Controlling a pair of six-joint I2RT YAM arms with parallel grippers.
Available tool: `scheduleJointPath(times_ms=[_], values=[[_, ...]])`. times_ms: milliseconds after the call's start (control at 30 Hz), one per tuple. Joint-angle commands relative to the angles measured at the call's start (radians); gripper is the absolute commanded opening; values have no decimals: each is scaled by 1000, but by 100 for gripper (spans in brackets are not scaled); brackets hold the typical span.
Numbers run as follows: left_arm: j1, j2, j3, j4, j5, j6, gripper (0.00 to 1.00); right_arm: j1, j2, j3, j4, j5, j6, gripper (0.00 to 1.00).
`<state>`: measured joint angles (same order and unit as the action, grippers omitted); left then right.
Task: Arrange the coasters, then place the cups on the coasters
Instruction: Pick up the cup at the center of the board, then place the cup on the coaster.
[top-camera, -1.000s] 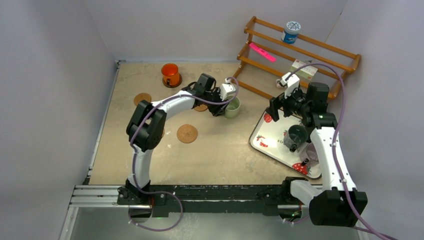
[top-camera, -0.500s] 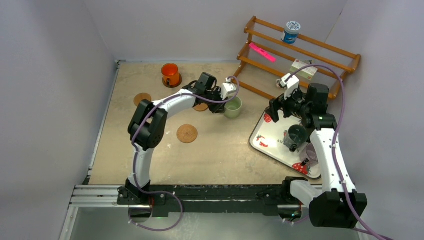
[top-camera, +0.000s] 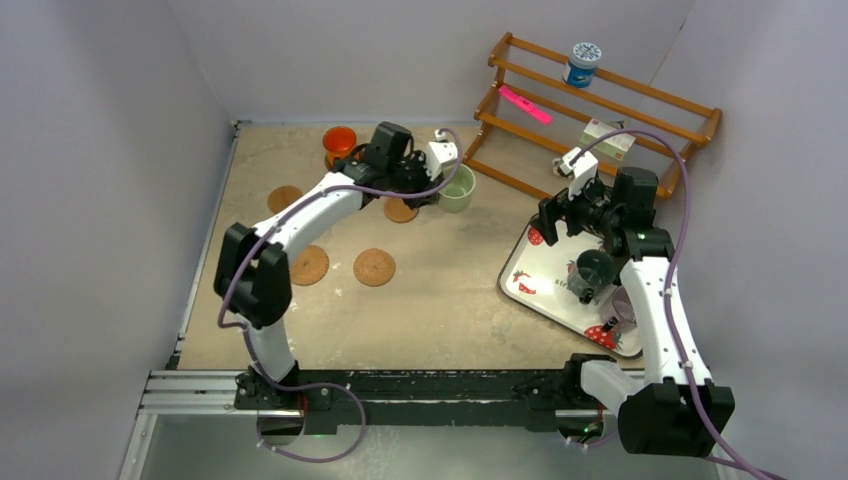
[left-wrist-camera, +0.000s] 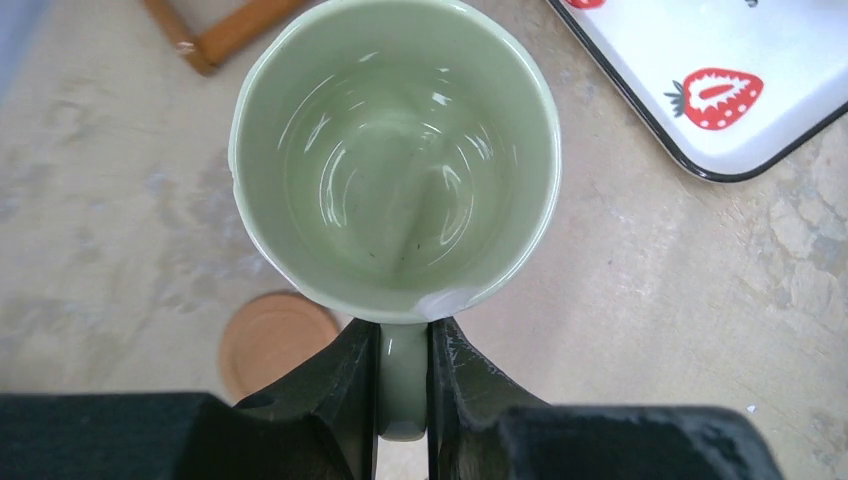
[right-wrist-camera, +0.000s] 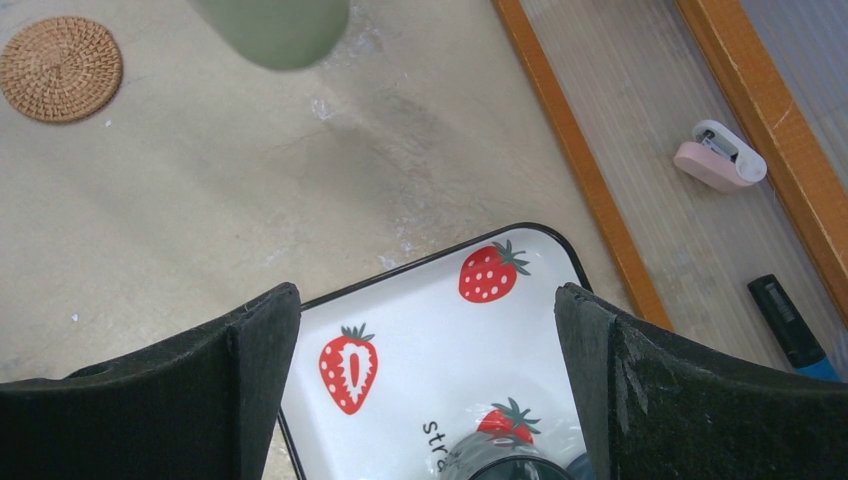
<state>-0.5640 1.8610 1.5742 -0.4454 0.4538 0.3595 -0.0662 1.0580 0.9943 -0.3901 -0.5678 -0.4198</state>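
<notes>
My left gripper (top-camera: 438, 187) is shut on the handle of the pale green cup (top-camera: 459, 188), which hangs upright well above the table; in the left wrist view both fingers pinch the handle (left-wrist-camera: 403, 372) below the cup's bowl (left-wrist-camera: 395, 160). A coaster (top-camera: 401, 211) lies under my wrist and shows beside the jaws as a coaster (left-wrist-camera: 270, 338). Three more coasters (top-camera: 285, 198) (top-camera: 309, 265) (top-camera: 374, 267) lie to the left. The orange cup (top-camera: 340, 139) stands at the back. My right gripper (top-camera: 551, 219) hangs open over the tray (top-camera: 519, 283), nothing between its fingers (right-wrist-camera: 262, 325).
On the strawberry tray (right-wrist-camera: 420, 325) stand a dark grey-teal cup (top-camera: 592, 272) and a purple-grey cup (top-camera: 622, 305). A wooden rack (top-camera: 600, 110) at the back right carries a blue-and-white tub (top-camera: 581, 63), a pink strip and a small box. White walls close in three sides.
My left gripper closed on the green cup's handle and carried it up and towards the back left. The left arm swung left, uncovering a coaster. The right arm stayed still.
</notes>
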Motion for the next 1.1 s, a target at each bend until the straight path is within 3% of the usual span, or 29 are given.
scheduleJointPath(times_ms=[0,567,1067], values=[[48,-172,-52,103,-57,4,0,-4,-13,-4,24,-13,-12,99],[310,-486,-381,277,-316,-43,0,-4,-50,-51,44,-18,-42,99],[533,-547,-467,333,-273,-93,0,-4,-33,-73,66,-21,-81,99]])
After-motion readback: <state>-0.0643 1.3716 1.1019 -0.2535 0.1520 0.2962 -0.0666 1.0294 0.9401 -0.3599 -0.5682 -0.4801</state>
